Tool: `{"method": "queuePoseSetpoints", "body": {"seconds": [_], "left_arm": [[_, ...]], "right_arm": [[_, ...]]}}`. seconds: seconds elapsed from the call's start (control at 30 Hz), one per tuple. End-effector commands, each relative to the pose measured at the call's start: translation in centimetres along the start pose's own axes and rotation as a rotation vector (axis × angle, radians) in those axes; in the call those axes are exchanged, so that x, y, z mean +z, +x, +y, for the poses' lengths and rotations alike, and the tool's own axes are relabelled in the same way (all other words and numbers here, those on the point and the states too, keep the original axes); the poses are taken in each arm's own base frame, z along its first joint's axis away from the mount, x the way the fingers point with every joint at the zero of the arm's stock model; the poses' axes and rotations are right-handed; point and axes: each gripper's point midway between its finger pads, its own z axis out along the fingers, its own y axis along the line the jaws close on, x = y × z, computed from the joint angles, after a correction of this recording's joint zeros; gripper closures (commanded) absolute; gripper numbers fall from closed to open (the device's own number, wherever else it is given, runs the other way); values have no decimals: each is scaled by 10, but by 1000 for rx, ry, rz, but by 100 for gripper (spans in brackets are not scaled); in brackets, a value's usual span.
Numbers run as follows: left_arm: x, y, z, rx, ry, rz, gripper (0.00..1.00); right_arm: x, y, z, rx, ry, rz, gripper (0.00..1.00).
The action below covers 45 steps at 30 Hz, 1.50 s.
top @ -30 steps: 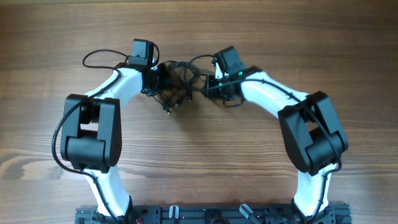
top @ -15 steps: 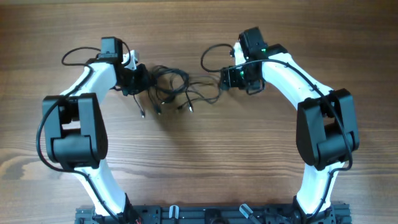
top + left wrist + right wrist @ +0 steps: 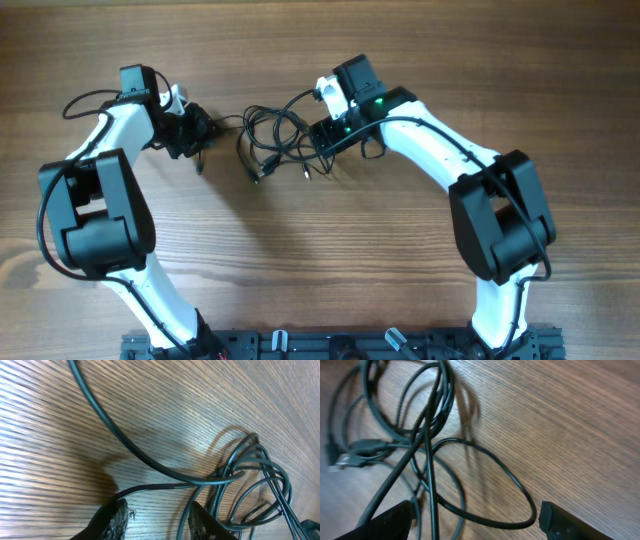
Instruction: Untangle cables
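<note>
While thin black looped cables (image 3: 272,138) lie bunched at twelve o'clock on brown wooden table (image 3: 320,250), left gripper (image 3: 157,507) (nine o'clock) and right gripper (image 3: 476,510) (three o'clock) flank them, jaws parted, clamping nothing, likely for opposing pulls.

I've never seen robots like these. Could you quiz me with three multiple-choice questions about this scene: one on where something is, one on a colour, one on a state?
1. Where does the bunch of cables lie?
A. on top of the right arm
B. between the left gripper and the right gripper
C. at the table's near edge

2. What colour are the cables?
A. black
B. white
C. red

3. How do the right gripper's jaws stand?
A. shut on a cable
B. shut on nothing
C. wide open

Answers: 1 B, the overhead view shows the bunch between them; 2 A, every strand is black; 3 C, the jaws stand far apart in the right wrist view.
</note>
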Motion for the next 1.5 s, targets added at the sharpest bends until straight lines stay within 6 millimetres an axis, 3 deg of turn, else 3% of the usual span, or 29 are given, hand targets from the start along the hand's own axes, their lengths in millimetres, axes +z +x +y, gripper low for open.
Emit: {"method": "queuePoseSetpoints", "body": {"seconds": [0.0, 0.07, 0.13, 0.2, 0.3, 0.33, 0.47, 0.7, 0.73, 0.8, 0.87, 0.97, 1.07, 1.1, 1.17, 1.27, 1.37, 1.47], "left_arm": [[4, -1, -8, 11, 14, 8, 60], [4, 0, -8, 14, 14, 9, 60], [4, 0, -8, 14, 14, 9, 59], [4, 0, -8, 14, 14, 9, 59], [5, 0, -9, 16, 14, 10, 59], [5, 0, -9, 17, 14, 10, 59], [6, 1, -11, 23, 16, 12, 59], [13, 7, -26, 75, 24, 18, 59], [14, 7, -28, 80, 25, 17, 59], [14, 7, -29, 83, 26, 19, 59], [14, 8, -29, 83, 26, 19, 59], [14, 8, -29, 87, 26, 19, 59], [14, 13, -42, 148, 96, 43, 59], [11, 19, -57, 200, 190, 67, 56], [6, 27, -76, 257, 315, 99, 53], [5, 34, -87, 278, 358, 119, 52], [19, 48, -97, 316, 303, 143, 48], [37, 43, -83, 281, 102, 89, 44]], "right_arm": [[2, 5, -36, -55, 249, 27, 16], [-9, 7, -71, 5, 423, 25, 6], [-21, 10, -105, 150, 531, 4, 5], [-19, 15, -111, 248, 458, 0, 1], [-10, 14, -90, 280, 252, 5, 0], [-15, 9, -94, 306, 239, -14, 0], [-63, -19, -116, 290, 364, -129, 0], [-113, -8, -173, 358, 780, -160, 0], [-109, -14, -169, 336, 742, -175, 0], [-86, -27, -135, 143, 507, -147, 0], [-72, -29, -104, 97, 309, -144, 0], [-65, -21, -73, 100, 96, -110, 0], [-66, -7, -32, -33, -157, -73, 0], [-65, 1, -28, -75, -178, -48, 0], [-55, 11, -49, -72, -59, -14, 0], [-36, 19, -58, -79, -24, -24, 0], [-8, 16, -64, -103, -14, -99, 0], [4, 4, -71, -110, 14, -176, 0]]}}
